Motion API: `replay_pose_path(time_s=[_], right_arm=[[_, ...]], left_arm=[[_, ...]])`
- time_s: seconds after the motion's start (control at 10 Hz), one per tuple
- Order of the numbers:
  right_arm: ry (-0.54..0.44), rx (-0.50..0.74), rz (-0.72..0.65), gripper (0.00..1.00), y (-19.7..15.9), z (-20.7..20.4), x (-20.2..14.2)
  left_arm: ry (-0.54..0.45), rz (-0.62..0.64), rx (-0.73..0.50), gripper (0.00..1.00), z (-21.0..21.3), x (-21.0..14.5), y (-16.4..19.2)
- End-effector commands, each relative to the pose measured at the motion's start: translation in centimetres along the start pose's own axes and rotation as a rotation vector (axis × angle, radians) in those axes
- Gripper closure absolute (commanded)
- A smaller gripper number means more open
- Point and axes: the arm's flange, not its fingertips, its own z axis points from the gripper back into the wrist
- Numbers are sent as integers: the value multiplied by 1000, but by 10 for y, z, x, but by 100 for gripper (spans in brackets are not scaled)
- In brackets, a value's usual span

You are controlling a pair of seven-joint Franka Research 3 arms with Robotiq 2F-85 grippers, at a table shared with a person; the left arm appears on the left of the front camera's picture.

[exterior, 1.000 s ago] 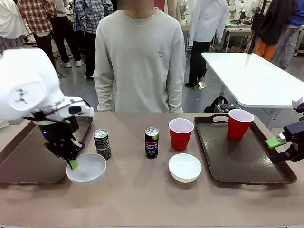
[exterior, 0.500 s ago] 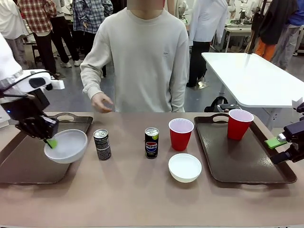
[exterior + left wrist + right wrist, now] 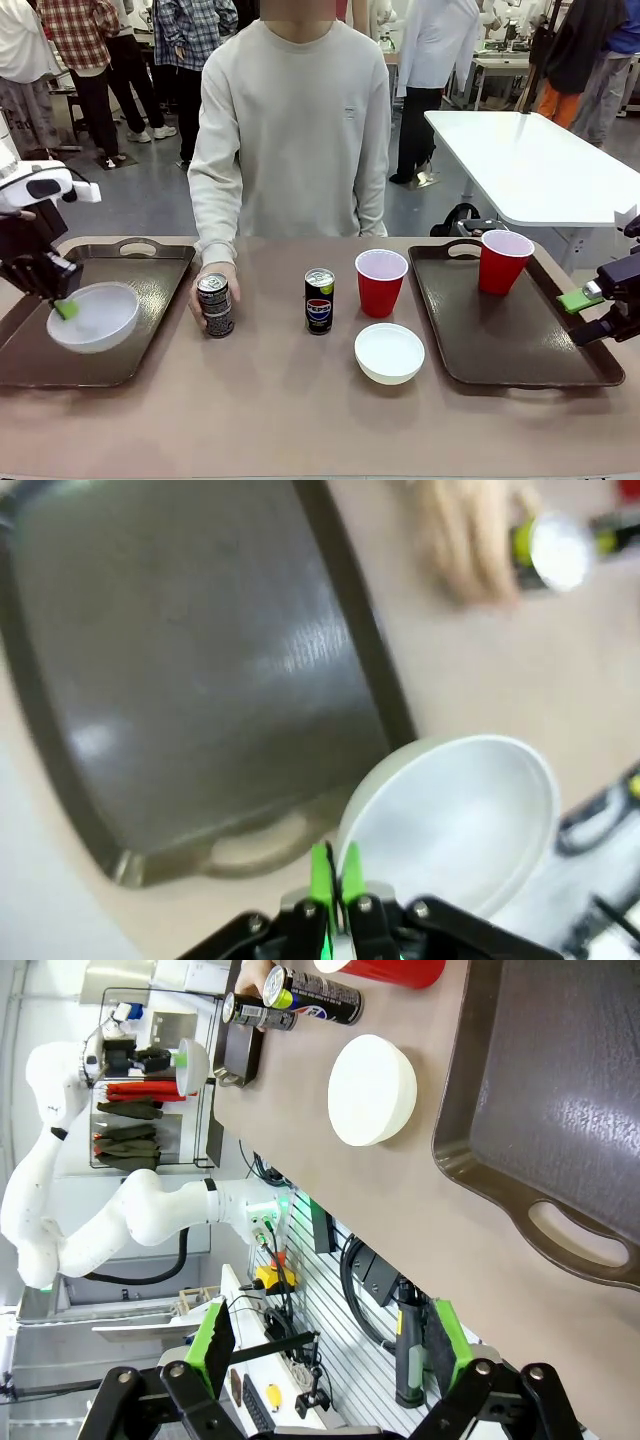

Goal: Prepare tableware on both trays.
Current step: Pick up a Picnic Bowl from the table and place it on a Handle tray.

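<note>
Left to right. My left gripper [image 3: 64, 308], fingers pressed together on the rim, pinches a shallow white round bowl [image 3: 98, 318], held tilted over the left dark brown rectangular plastic tray [image 3: 150, 270]. Whether the bowl touches the tray floor I cannot tell. Just right of this tray, the person's hand [image 3: 199, 299] wraps a dark grey-silver can [image 3: 215, 303] standing on the tan table [image 3: 280, 410]. Next stand a black Pepsi can [image 3: 319, 300] and a red plastic cup with white inside [image 3: 381, 283]; a second white bowl [image 3: 389, 352] lies nearer me. The right matching tray [image 3: 500, 340] carries a second red cup [image 3: 504, 261] near its far edge. My right gripper [image 3: 585, 314], fingers spread and empty, hangs at that tray's right rim.
</note>
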Motion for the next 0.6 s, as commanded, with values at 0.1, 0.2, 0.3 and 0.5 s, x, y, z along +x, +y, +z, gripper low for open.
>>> replay_pose_path(time_s=[0.1,0.2,0.3,0.5], right_arm=[[-4,17,4,0,0,0,0],[-4,17,4,0,0,0,0],[-4,17,4,0,0,0,0],[-4,17,4,0,0,0,0]], left_arm=[[39,-250,82,100,-11,-125,-48],[41,-157,60,100,-10,-118,-36],[43,-144,78,100,-11,-118,-37],[53,-155,69,100,-14,-113,-37]])
